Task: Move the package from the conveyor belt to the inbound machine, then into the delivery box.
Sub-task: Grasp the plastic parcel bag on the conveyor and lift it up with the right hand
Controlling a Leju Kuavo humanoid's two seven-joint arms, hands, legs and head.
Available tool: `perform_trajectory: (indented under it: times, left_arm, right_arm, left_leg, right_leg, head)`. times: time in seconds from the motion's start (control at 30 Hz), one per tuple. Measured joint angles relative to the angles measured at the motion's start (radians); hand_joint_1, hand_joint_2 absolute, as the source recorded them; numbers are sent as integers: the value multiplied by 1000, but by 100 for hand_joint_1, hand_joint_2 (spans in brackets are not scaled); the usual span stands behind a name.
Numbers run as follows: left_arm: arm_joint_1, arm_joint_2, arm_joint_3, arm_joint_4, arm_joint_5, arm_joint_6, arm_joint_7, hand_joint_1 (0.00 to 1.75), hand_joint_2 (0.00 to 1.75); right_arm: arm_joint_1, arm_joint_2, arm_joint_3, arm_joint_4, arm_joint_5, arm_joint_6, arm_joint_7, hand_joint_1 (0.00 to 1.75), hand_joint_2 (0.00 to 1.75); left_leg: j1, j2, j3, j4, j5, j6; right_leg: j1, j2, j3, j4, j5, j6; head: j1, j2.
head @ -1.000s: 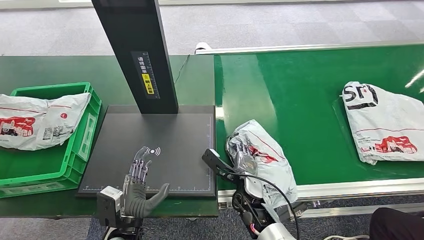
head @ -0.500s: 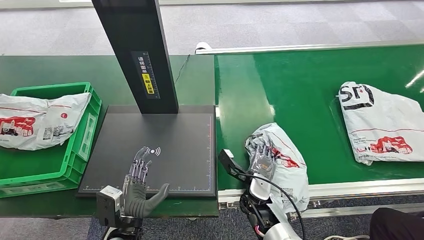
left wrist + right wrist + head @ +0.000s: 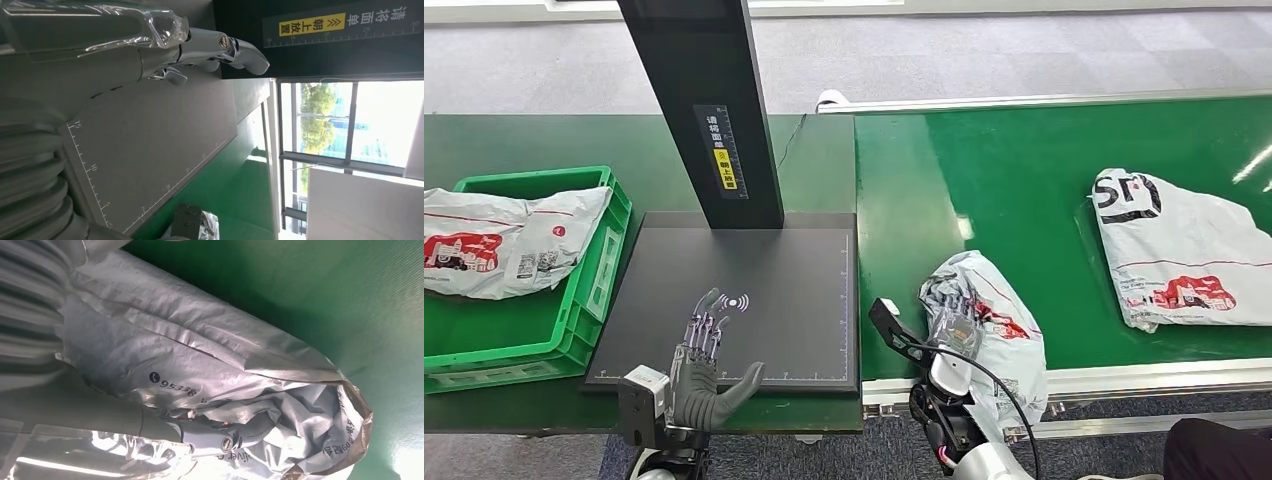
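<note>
Crinkled grey plastic marks the package, lying at the near edge of the green conveyor belt, close to the corner beside the inbound machine. The right hand rests on top of it, fingers open against the wrapping, not gripping. The left hand hovers over the near edge of the machine's black plate, fingers spread, holding nothing. A second package lies further along the belt. The delivery box stands at the machine's left side.
</note>
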Motion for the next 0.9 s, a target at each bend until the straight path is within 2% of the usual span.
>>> perform_trajectory:
  times: [0.17, 0.27, 0.43, 0.57, 0.73, 0.9]
  left_arm:
    - [-3, 0, 0, 5, 4, 0, 0, 0, 175]
    - [-4, 0, 0, 9, 5, -1, -2, 0, 175]
    - [-4, 0, 1, 14, 5, -5, -13, 0, 175]
    - [-2, 0, 2, 16, 3, -6, -28, 0, 175]
    - [-2, 0, 4, 28, 0, -2, -53, 0, 175]
    - [0, 0, 5, 36, 0, 1, -62, 0, 175]
  right_arm:
    - [5, 0, -17, 2, 31, -43, -20, 0, 175]
    - [14, 6, -34, 2, 58, -108, -104, 0, 175]
    - [36, 45, -54, -22, 108, -302, -266, 0, 175]
    - [64, 81, -43, -131, 138, -448, -371, 0, 175]
    - [146, 110, -23, -394, 130, -473, -523, 0, 175]
    - [175, 123, -24, -521, 153, -473, -530, 0, 175]
  left_leg:
    - [0, -1, 0, 0, 0, 0]
    - [0, 0, -1, 0, 0, 0]
    - [0, 1, -6, 0, 0, 0]
    - [1, 1, -8, 0, 1, -1]
    - [1, 1, -11, 0, 0, -1]
    - [1, 1, -12, 0, 0, 0]
  right_leg:
    - [0, -1, 1, 0, 0, 0]
    - [0, -1, 0, 0, 1, 0]
    - [0, 1, -5, 1, 2, 0]
    - [1, 1, -8, 2, 1, 0]
    - [1, 1, -11, 2, 1, -1]
    - [1, 1, -12, 2, 1, 0]
  head:
    - [0, 0]
    - [0, 0]
    - [0, 0]
    - [0, 0]
    - [0, 0]
    - [0, 0]
